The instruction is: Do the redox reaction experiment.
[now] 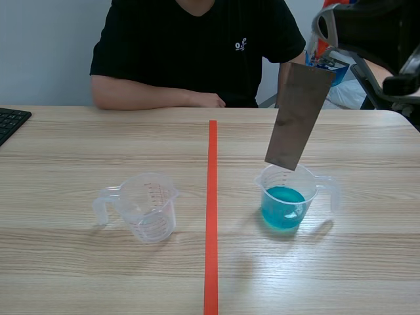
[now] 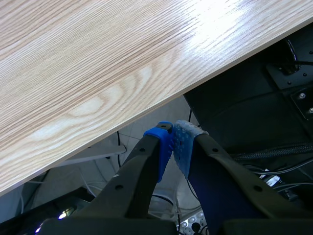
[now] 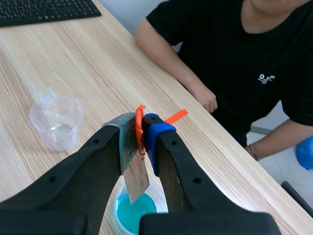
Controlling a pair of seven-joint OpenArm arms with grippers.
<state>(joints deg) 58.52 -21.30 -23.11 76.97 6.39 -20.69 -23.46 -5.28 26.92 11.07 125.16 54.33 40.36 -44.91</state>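
A grey-brown metal sheet [image 1: 298, 117] hangs tilted from my right gripper [image 1: 318, 60], raised at the upper right of the scene view; its lower corner sits just over the rim of a clear beaker of blue liquid [image 1: 286, 205]. In the right wrist view my right gripper [image 3: 139, 139] is shut on the sheet [image 3: 137, 178], with the blue liquid [image 3: 134, 211] below it. An empty clear beaker [image 1: 148, 206] stands left of the red tape line, also visible ahead of the gripper as the empty beaker [image 3: 55, 120]. My left gripper [image 2: 172, 147] is shut on nothing, off the table edge [image 2: 146, 105].
A person in a black shirt [image 1: 197, 39] sits across the table, forearm [image 1: 151, 97] resting on the far edge. A black keyboard [image 1: 10, 123] lies at the far left. An orange-red tape line [image 1: 211, 216] runs down the middle of the table.
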